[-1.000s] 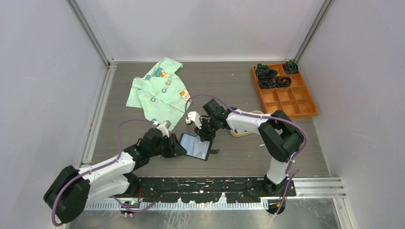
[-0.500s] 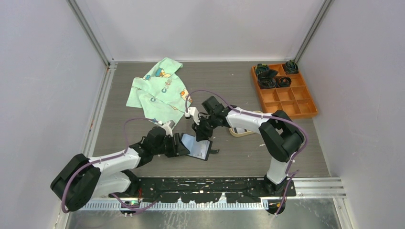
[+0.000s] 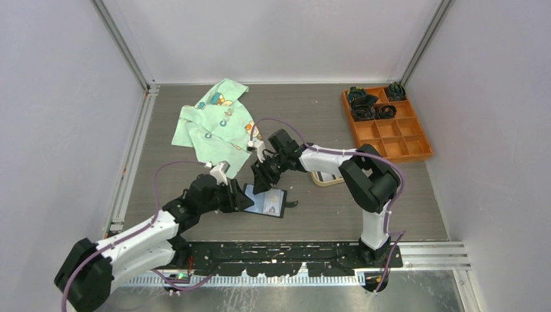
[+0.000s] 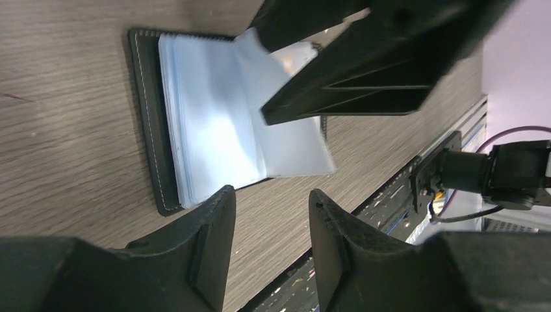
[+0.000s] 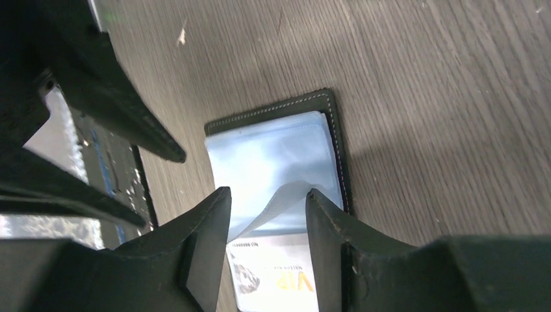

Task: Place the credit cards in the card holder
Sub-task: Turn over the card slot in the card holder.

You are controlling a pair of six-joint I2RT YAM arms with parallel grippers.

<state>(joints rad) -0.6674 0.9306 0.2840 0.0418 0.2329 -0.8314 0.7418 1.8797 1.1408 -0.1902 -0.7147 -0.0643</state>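
The black card holder (image 3: 268,202) lies open on the table, its clear sleeves showing. In the left wrist view the card holder (image 4: 195,123) lies just beyond my left gripper (image 4: 269,201), which is open and empty at its left edge (image 3: 240,197). My right gripper (image 3: 261,183) hangs low over the holder. In the right wrist view the right gripper (image 5: 268,201) is open above a white credit card (image 5: 279,279) marked "VIP" on the holder's near half. A clear sleeve (image 5: 279,198) curls up between the fingers. The holder's far half (image 5: 273,153) shows beyond. Other cards are hidden.
A beige oval tray (image 3: 328,177) sits partly behind the right arm. A green printed cloth (image 3: 214,127) lies at the back left. An orange compartment tray (image 3: 388,129) with dark items stands at the back right. The black base rail (image 3: 292,253) runs along the near edge.
My right gripper has moved left over the open holder. My left arm has shifted and its gripper stays at the holder's left edge. The holder lies flatter.
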